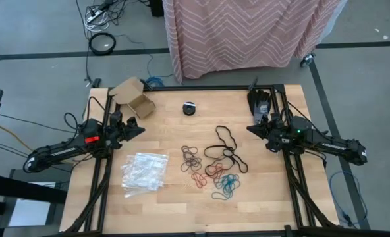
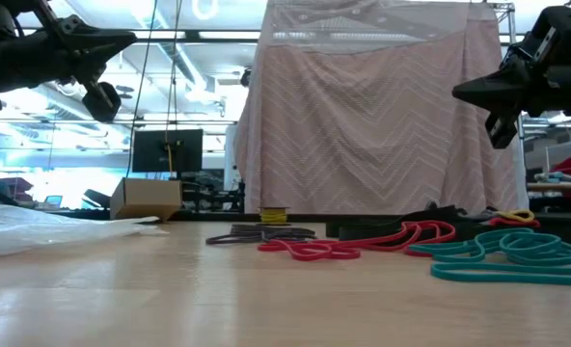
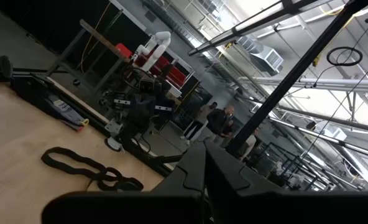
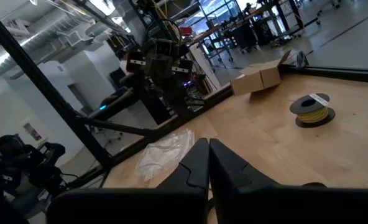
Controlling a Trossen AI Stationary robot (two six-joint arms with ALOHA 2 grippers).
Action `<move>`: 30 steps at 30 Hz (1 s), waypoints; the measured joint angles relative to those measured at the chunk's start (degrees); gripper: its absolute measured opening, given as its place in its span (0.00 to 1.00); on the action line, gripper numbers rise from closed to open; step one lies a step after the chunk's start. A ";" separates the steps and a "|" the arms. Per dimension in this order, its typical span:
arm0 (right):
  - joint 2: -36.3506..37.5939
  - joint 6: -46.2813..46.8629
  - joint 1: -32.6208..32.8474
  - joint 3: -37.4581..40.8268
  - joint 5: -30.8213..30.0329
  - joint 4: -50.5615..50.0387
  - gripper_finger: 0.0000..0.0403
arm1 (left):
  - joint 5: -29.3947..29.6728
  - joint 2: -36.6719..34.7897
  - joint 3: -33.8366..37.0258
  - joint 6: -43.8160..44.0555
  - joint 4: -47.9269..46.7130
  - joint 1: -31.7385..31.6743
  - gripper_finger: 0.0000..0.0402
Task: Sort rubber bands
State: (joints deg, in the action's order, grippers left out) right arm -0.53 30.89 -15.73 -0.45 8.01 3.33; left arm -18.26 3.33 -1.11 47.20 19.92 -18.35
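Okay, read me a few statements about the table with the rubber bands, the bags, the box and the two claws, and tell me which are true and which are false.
1. The left claw is shut and holds nothing. True.
2. The right claw is gripping a teal band. False: it is shut, empty and raised above the table.
3. The rubber bands lie mixed in one loose cluster on the wood. True.
4. The clear plastic bags lie on top of the bands. False: they lie apart, on the left arm's side.
5. The cardboard box sits at the far corner on the left arm's side. True.
6. The small black spool is among the bands. False: it stands apart, farther back.
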 joint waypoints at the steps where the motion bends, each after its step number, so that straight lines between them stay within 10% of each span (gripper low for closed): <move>1: 0.02 0.00 0.02 0.02 0.00 0.00 0.01 | 0.00 0.00 -0.02 -0.02 0.00 0.00 0.04; 24: 0.00 -10.32 0.00 0.01 -3.80 0.77 0.01 | 0.00 0.00 -0.02 -0.02 0.00 0.00 0.04; 30: 0.02 4.39 -0.02 0.02 -5.64 14.64 0.01 | 0.00 0.00 -0.01 -0.01 0.01 -0.01 0.04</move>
State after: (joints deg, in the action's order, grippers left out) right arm -0.51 35.29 -15.75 -0.43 2.37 17.98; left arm -18.26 3.33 -1.11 47.19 19.93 -18.37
